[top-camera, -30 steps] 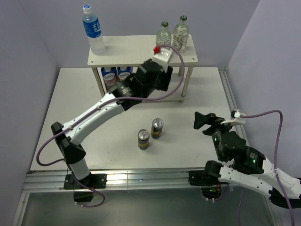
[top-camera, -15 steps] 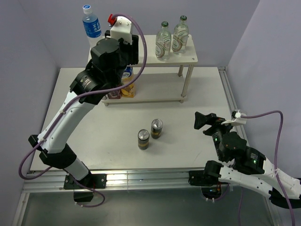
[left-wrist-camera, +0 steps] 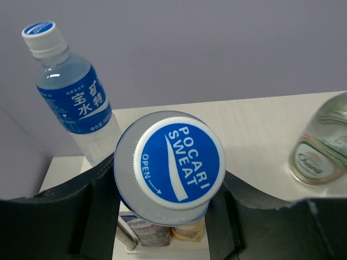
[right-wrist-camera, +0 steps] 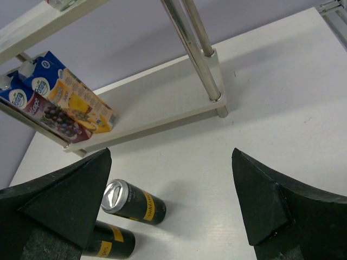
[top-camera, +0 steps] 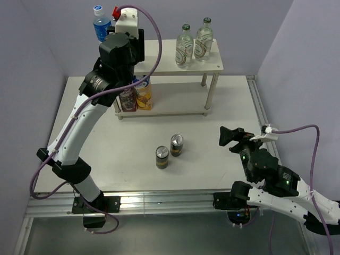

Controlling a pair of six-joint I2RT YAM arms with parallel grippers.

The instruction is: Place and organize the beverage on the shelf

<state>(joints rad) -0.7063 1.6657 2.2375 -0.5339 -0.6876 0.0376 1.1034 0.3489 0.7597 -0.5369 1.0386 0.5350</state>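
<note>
Left tool [left-wrist-camera: 165, 208]: closed narrow on a blue-capped water bottle [left-wrist-camera: 171, 165], fingers flanking its body below the cap.
Held bottle: upright in the air over the far-left end of the shelf [top-camera: 159, 59], near the second water bottle [top-camera: 101, 24].
Right tool [right-wrist-camera: 171, 200]: jaws wide apart, empty, above the surface [top-camera: 212, 159] at near right.
Waiting: two cans [top-camera: 162, 157] mid-surface.
Handling: probably full, so moderately heavy. The thin plastic yields and the label is smooth, so grip the body, not the cap.

White table [top-camera: 212, 159], lilac walls [top-camera: 297, 42], metal rail [top-camera: 159, 202] along near edge, purple grape carton [right-wrist-camera: 51, 111] just beside yellow-orange carton [right-wrist-camera: 84, 105]
</note>
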